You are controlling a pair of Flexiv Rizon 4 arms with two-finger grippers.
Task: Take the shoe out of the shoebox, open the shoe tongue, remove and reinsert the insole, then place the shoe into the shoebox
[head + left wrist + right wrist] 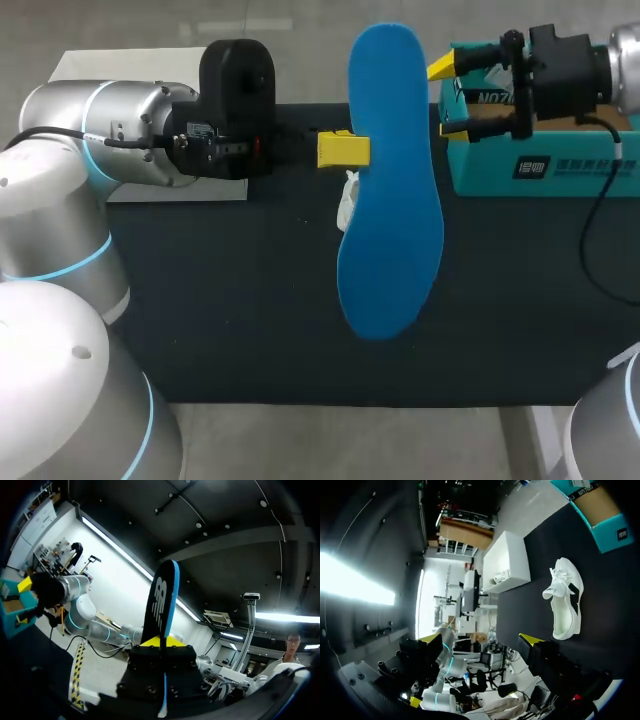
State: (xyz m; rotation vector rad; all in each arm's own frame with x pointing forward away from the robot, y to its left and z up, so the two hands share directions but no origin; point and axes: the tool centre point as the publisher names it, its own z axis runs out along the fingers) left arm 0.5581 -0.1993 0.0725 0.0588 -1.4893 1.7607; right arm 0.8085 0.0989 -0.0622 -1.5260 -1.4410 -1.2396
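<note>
**Insole out; reinsertion to line up**

Grips the blue insole in the left gripper, fingers pinched on one long edge, holding it clear above the black mat. Shows the right gripper spread wide and empty, hovering at the 10 o'clock corner of the teal shoebox, itself toward 2 o'clock on the table. Finds the white shoe on the mat near the centre, mostly hidden at 9 o'clock of the insole from overhead, well apart from the box.

Probably stands at the reinsertion step. To do it well:
- Bring the right gripper across to steady the heel or hold back the tongue.
- Turn the insole toe-first toward the opening.
- Feed it in at a shallow angle without buckling the soft foam.
- Let go only once the heel end sits flat.
</note>
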